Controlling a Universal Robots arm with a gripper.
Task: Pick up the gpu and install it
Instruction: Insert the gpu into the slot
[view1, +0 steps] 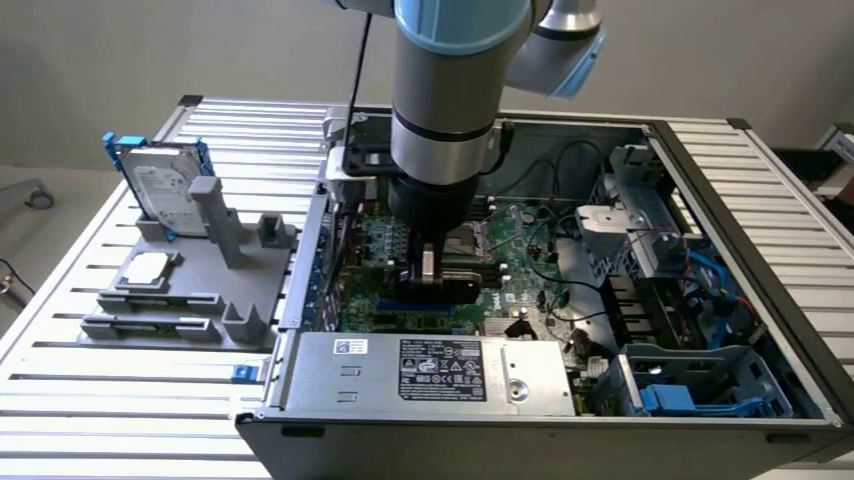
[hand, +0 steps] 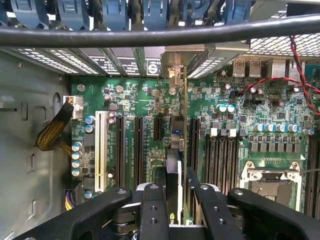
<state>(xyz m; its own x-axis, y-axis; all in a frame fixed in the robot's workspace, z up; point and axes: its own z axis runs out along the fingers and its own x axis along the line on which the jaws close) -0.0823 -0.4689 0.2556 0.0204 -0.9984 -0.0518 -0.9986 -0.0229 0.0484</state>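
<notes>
Half done, at a guess. Grips the gpu (hand: 173, 167) edge-on between the narrowed fingers of the end effector (hand: 180, 202), low inside the open computer case (view1: 534, 450) on the slatted worktop (view1: 80, 390). Holds it upright over the green motherboard (hand: 145, 100), in line with the long expansion slots (hand: 137, 145), silver bracket (hand: 175, 62) toward the case's rear wall. Looks past the pick-up and into the placing. Cannot tell about seating: lower edge hidden, touching a slot or just above. No release yet. Well apart, on the exterior view's left: hard drive (view1: 167, 190) in a blue frame, upright on the grey fixture (view1: 187, 295).
</notes>
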